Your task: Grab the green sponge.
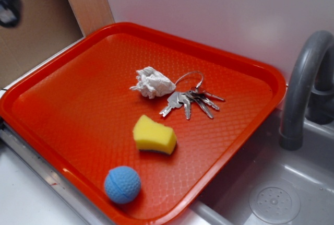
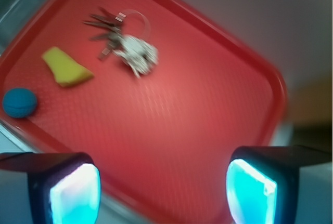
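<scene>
The sponge (image 1: 154, 135), a yellow foam block with a thin dark layer on its underside, lies flat on the red tray (image 1: 62, 99) just below the centre of the exterior frame, and it sits at the left of the wrist view (image 2: 66, 67). Nothing touches it: the blue ball (image 1: 122, 184) rests near the tray's lower rim, below and left of it, while the bunch of keys (image 1: 190, 101) and the crumpled paper wad (image 1: 152, 83) lie above it, the two of them close together. The gripper (image 2: 162, 187) shows at the top left corner of the exterior view and in the wrist view, at the bottom edge, its two fingers spread wide and empty, well apart from the sponge. Judging from this, the approach is the step in hand. It would go best if the gripper centred over the sponge and turned to span its narrower waist, then descended straight, keeping clear of the ball, so the fingers close on foam alone.
</scene>
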Action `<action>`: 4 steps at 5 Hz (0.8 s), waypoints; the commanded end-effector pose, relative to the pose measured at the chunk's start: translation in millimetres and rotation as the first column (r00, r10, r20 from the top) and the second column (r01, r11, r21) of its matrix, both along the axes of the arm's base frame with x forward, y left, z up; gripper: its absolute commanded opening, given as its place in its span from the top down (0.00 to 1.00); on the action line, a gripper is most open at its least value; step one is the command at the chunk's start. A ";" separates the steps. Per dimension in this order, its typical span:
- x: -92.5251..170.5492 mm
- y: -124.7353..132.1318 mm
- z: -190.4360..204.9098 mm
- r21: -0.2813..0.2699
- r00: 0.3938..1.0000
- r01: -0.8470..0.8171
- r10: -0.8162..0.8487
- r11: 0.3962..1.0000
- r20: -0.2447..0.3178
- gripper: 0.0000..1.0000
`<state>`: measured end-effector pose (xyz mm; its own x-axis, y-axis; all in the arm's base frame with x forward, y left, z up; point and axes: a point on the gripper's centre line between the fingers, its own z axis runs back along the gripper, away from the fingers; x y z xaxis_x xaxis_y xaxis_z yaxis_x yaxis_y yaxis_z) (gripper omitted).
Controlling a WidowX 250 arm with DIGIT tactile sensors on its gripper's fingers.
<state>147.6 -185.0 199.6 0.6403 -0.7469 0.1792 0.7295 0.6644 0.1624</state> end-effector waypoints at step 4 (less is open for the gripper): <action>7.3 -120.0 -101.2 -0.075 0.943 0.294 -0.302 0.953 -0.143 0.00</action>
